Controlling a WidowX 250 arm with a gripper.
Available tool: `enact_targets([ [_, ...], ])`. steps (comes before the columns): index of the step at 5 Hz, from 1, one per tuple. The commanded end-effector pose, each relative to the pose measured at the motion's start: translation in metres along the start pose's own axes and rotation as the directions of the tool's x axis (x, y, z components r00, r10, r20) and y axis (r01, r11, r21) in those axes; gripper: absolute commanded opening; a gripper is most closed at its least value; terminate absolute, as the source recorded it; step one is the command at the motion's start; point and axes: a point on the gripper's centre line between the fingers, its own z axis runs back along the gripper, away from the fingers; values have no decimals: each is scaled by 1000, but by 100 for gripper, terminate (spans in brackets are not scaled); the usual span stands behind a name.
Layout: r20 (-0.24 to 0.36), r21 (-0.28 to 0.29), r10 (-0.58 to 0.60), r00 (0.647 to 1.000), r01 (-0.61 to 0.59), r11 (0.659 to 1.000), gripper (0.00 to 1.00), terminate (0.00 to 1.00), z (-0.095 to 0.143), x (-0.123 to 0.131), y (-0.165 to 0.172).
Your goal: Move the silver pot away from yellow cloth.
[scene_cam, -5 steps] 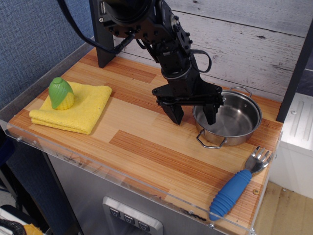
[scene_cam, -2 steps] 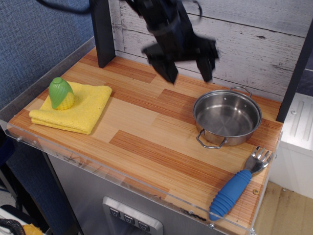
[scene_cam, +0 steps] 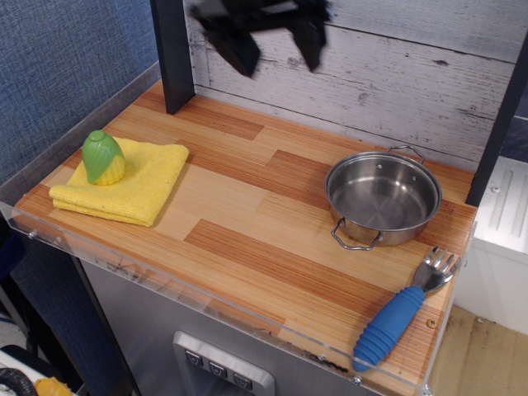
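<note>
The silver pot (scene_cam: 384, 199) stands upright and empty at the right side of the wooden table, its two wire handles showing at front and back. The yellow cloth (scene_cam: 124, 179) lies folded at the far left, well apart from the pot. My gripper (scene_cam: 276, 51) is high up at the top of the view, blurred, with its two black fingers spread apart and nothing between them. It is well above and left of the pot.
A green-and-yellow toy corn (scene_cam: 102, 157) sits on the cloth's left part. A blue-handled fork (scene_cam: 403, 312) lies at the front right corner. A black post (scene_cam: 172, 54) stands at the back left. The grey plank wall runs behind the table.
My gripper let go at the pot's left rim and rose up and to the left, away from the table. The pot and cloth stay where they were.
</note>
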Motion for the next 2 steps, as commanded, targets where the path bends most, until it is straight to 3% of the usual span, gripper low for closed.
enact_targets([
  [1,55,0,-19,998,19,1000,100,0,19,8,-2],
  [2,55,0,-19,998,19,1000,100,100,19,8,-2],
])
